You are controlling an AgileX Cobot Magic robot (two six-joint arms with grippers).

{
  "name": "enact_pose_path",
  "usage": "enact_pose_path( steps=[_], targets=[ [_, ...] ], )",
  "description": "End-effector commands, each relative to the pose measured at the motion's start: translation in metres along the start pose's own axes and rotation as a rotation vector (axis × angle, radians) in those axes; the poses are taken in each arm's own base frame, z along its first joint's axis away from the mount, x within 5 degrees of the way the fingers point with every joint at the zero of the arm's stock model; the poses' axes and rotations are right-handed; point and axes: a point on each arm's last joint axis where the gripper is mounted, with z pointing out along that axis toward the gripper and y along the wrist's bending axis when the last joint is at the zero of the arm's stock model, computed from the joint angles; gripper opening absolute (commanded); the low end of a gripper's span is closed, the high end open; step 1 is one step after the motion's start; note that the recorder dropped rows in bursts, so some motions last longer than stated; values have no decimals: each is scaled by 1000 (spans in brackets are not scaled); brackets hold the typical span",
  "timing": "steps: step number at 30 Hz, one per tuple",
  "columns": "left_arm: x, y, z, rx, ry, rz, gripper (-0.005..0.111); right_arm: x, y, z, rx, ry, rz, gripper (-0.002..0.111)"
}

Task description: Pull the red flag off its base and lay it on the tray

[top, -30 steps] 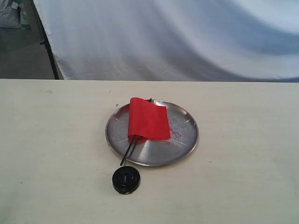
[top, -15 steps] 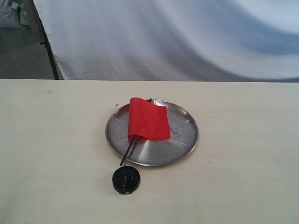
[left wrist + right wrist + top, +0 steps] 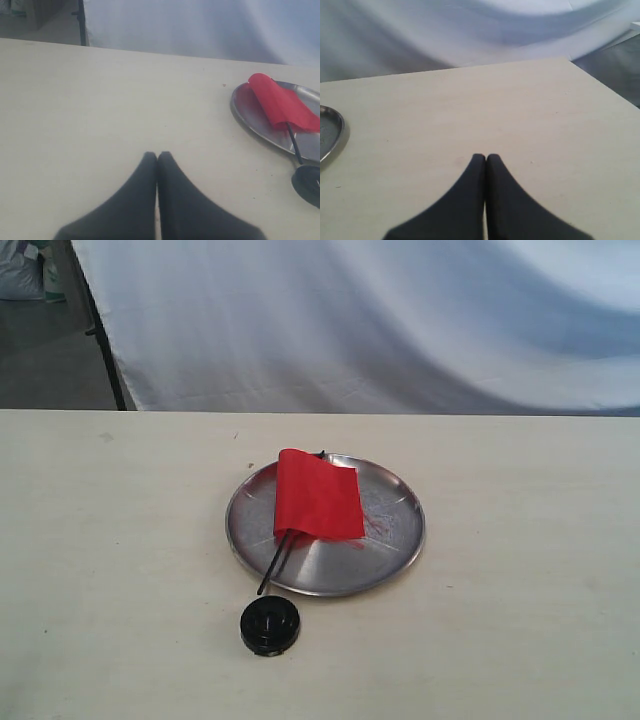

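The red flag (image 3: 318, 495) lies flat on the round silver tray (image 3: 400, 550), its thin black stick sticking out over the tray's near rim. The black round base (image 3: 269, 626) sits on the table just in front of the tray, with nothing in it. In the left wrist view the flag (image 3: 280, 102), the tray (image 3: 245, 112) and part of the base (image 3: 307, 184) show off to one side. My left gripper (image 3: 157, 156) is shut and holds nothing, over bare table. My right gripper (image 3: 485, 158) is also shut on nothing, and only the tray's rim (image 3: 335, 135) shows there. Neither arm appears in the exterior view.
A pale wooden table (image 3: 120, 540) carries everything. White cloth (image 3: 380, 320) hangs behind the far edge, with a dark stand leg (image 3: 105, 350) at the back left. The table's corner (image 3: 570, 60) shows in the right wrist view.
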Motion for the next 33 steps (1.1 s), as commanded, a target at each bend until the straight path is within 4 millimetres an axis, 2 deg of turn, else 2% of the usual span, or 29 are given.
enact_pose_path(
  steps=[1,21,23,25,28,33],
  targets=[
    [1,0,0,-2,0,1,0,1,0,0,-1,-2,-131,-1],
    [1,0,0,-2,0,1,0,1,0,0,-1,2,-78,-1],
    [1,0,0,-2,0,1,0,1,1,0,-29,2,-71,-1],
    [1,0,0,-2,0,1,0,2,6,0,-100,8,11,-1],
    [1,0,0,-2,0,1,0,2,10,-1,-163,12,5,-1],
    [1,0,0,-2,0,1,0,4,10,-1,-166,33,-27,-1]
  ],
)
